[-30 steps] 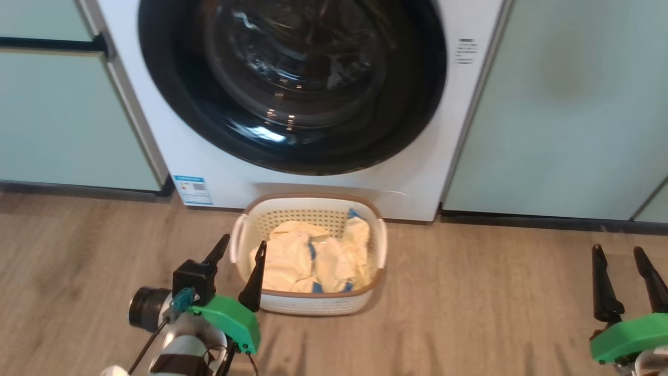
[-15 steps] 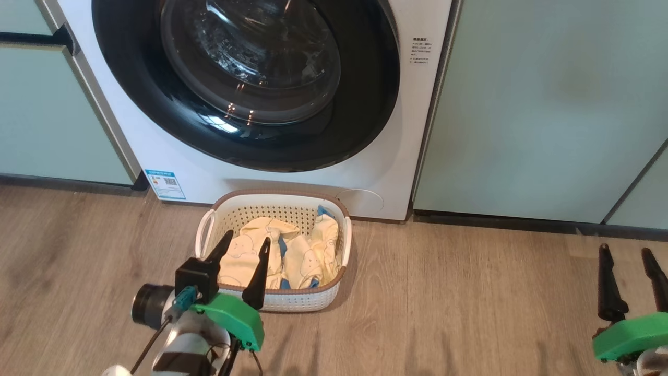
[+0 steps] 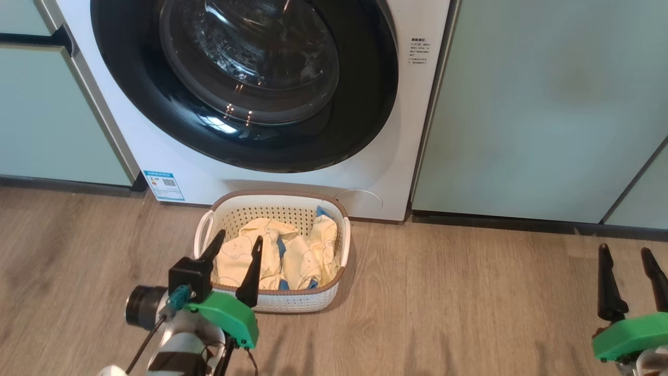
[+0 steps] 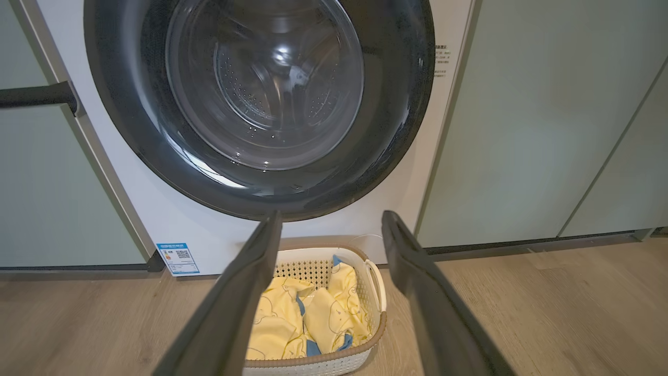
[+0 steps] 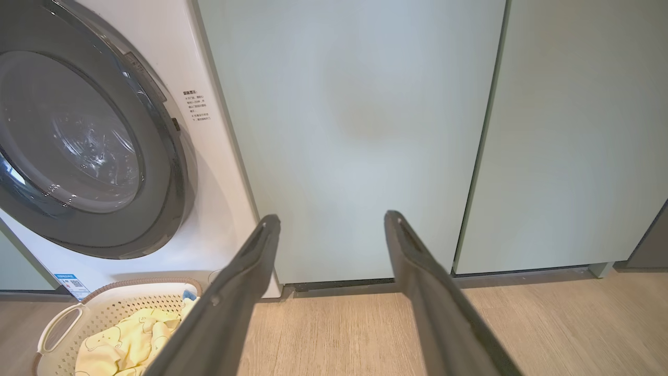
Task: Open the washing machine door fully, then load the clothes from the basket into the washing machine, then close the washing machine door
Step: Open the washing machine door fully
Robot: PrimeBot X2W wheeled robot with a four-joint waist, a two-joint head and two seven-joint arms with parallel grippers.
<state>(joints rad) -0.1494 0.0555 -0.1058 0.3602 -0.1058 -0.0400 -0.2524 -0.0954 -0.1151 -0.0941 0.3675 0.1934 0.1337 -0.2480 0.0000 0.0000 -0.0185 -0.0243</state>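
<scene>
Since half a second ago, the left gripper (image 3: 239,237) has been shifted slightly toward the left in the head view, while the right gripper (image 3: 624,248) has been kept where it was. Both pairs of dark fingers are held spread wide, and nothing is gripped between them.

The basket (image 3: 282,195) is set on the wooden floor (image 3: 469,292), close against the foot of the washing machine (image 3: 402,156) and just below the lower edge of the washing machine door (image 3: 130,89). The door is seen shut against the white front, its glass bowl bulging outward. The clothes (image 3: 302,256) are heaped inside the basket, pale yellow with blue trim showing.

In the head view the left gripper's fingertips are seen over the basket's near left corner; in the left wrist view the basket is framed low between the fingers. The right gripper is held over bare floor, well to the right of the basket, and is pointed at the pale green cabinet doors (image 3: 522,104). A blue sticker (image 3: 164,185) is fixed at the machine's lower left corner.
</scene>
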